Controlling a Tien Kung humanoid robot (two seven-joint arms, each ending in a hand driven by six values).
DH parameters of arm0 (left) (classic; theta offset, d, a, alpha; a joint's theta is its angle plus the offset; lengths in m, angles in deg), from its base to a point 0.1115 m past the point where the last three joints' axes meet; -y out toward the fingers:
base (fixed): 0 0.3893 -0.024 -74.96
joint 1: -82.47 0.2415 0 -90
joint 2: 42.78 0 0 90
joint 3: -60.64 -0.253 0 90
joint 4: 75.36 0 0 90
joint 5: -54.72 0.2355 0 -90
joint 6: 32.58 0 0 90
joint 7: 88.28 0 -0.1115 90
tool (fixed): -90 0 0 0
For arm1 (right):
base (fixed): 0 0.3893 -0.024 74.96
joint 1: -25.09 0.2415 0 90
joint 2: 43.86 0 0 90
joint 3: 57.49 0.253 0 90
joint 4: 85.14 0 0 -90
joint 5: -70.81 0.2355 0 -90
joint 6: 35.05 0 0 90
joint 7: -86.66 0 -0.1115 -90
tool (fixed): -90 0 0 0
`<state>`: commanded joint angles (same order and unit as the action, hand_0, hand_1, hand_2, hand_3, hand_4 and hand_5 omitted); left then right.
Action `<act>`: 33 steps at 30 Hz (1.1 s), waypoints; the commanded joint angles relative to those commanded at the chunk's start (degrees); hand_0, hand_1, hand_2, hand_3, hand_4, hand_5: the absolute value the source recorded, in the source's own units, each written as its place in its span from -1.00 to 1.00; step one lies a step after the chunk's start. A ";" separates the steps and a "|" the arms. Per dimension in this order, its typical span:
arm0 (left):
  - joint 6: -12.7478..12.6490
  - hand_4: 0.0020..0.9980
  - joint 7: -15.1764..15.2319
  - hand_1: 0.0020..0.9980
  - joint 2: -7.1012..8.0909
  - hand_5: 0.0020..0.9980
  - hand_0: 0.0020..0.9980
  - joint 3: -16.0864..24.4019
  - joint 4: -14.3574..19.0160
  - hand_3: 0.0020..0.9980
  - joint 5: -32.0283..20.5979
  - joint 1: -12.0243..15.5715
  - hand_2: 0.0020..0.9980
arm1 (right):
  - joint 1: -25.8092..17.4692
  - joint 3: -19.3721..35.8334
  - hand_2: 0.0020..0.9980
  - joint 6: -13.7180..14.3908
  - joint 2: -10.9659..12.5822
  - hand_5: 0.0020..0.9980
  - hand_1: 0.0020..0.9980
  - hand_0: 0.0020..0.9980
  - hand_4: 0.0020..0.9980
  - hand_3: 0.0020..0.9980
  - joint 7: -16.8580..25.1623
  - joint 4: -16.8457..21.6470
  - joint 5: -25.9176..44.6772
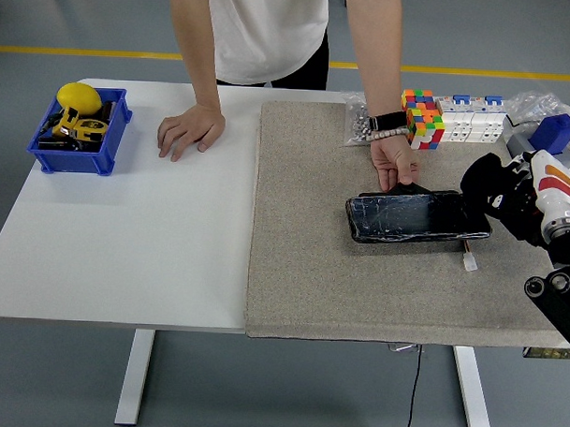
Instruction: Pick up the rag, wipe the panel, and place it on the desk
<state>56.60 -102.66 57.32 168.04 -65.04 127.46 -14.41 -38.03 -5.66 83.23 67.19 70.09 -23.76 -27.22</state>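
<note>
The right hand's (507,195) curled fingers, too dark to tell if they grip a rag, are at the right end of the dark panel (414,216), which a person's hand (394,161) steadies on the beige mat (311,261).

Person's hand (394,161) behind panel (416,216); bare mat (311,271) in front

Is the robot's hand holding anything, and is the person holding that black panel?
The right hand is too dark to tell if it grips a rag. The person's hand holds the panel by its far edge.
</note>
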 joint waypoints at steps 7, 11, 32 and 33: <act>0.03 0.34 0.01 0.46 -0.03 0.24 0.38 -0.22 0.00 0.21 -0.21 -0.03 0.47 | 0.35 -0.56 -0.36 0.02 -1.51 -1.00 -0.46 -0.68 0.78 -0.25 -0.03 -0.13 0.04; -0.01 0.34 -0.02 0.46 0.03 0.24 0.38 -0.12 0.00 0.21 -0.07 0.05 0.47 | 0.60 -0.87 -0.36 0.04 -2.37 -1.00 -0.46 -0.68 0.78 -0.25 -0.03 -0.14 0.14; -0.05 0.34 -0.08 0.46 0.12 0.24 0.37 -0.48 0.00 0.21 -0.42 -0.02 0.47 | 2.63 -7.55 -0.36 0.04 -6.41 -1.00 -0.46 -0.68 0.78 -0.25 -0.70 3.26 0.93; -0.06 0.34 -0.09 0.46 0.13 0.24 0.37 -0.50 0.00 0.21 -0.44 -0.01 0.47 | 2.71 -7.90 -0.36 0.02 -6.56 -1.00 -0.46 -0.68 0.78 -0.25 -0.72 3.39 0.98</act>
<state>56.53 -102.75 57.45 167.55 -65.04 127.02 -14.43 -35.32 -13.56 83.25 60.62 69.37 -20.36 -26.24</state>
